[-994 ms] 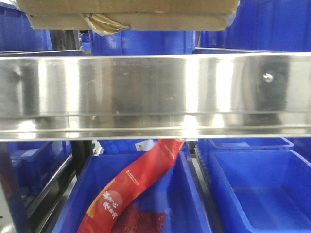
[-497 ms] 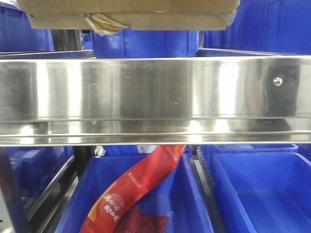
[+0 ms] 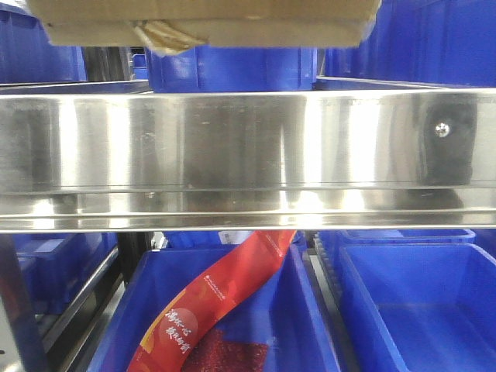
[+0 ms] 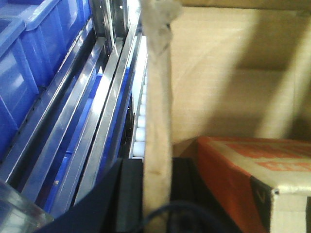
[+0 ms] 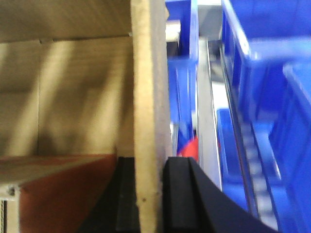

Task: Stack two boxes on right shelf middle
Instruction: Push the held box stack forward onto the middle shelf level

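A brown cardboard box (image 3: pixel 209 19) hangs at the top of the front view, above the shiny steel shelf rail (image 3: pixel 232 155) with its small screw (image 3: pixel 442 129). A ragged tan tape strip (image 3: pixel 159 35) dangles from the box's underside. I cannot tell whether this is one box or two stacked. In the left wrist view my left gripper (image 4: pixel 156 167) is shut on the box's left wall (image 4: pixel 158 97). In the right wrist view my right gripper (image 5: pixel 148 162) is shut on the box's right wall (image 5: pixel 148 87). An orange carton (image 4: pixel 243 165) lies inside the box. Neither gripper shows in the front view.
Blue plastic bins (image 3: pixel 411 310) stand below the rail, one holding a red printed packet (image 3: pixel 217 302). More blue bins (image 3: pixel 232 68) stand behind the rail at shelf level. Steel rails and white rollers (image 4: pixel 141 121) run beside the box.
The rail and screw have shifted slightly down and right in the view since about two seconds ago. The box keeps its place at the top edge, still held.
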Robot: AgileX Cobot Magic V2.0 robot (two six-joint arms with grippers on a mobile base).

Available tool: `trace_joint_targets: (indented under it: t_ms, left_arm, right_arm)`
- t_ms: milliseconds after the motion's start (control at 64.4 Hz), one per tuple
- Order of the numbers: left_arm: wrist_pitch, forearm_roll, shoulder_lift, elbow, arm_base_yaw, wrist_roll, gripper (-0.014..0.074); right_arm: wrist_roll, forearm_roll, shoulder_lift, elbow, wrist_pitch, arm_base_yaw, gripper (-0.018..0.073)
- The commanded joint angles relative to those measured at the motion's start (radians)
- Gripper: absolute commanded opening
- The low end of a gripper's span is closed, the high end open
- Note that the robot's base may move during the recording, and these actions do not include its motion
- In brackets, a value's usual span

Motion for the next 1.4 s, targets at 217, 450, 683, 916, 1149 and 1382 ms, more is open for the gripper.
trace_joint_targets:
  t_ms: [217, 450, 683, 916, 1149, 1382]
  left_arm:
    - [-0.010, -0.218, -0.011, -0.060, 0.012, 0.158, -0.0111]
    - [-0.010, -0.237, -0.011, 0.012, 0.012, 0.158, -0.0111]
    - [-0.010, -0.273, -0.011, 0.116, 0.012, 0.158, -0.0111]
    - [-0.010, -0.251, -0.011, 0.128, 0.012, 0.158, 0.0015]
    - [-0.010, -0.224, -0.011, 0.121, 0.012, 0.154, 0.0430]
    - [-0.010, -0.226, -0.030, 0.057, 0.012, 0.154, 0.0293]
  right_arm:
    - [0.037, 0.054, -0.026, -0.090, 0.188, 0.059, -0.0151]
    - [0.060, 0.019, 0.014, -0.090, 0.319, 0.072, -0.0151]
    - [0.060, 0.029, 0.046, -0.090, 0.321, 0.072, -0.0151]
    - [0.059, 0.045, 0.080, -0.090, 0.321, 0.072, 0.0164]
    - [0.057, 0.041, 0.087, -0.095, 0.321, 0.072, 0.0434]
    - [0.018, 0.030, 0.032, -0.096, 0.321, 0.072, 0.0433]
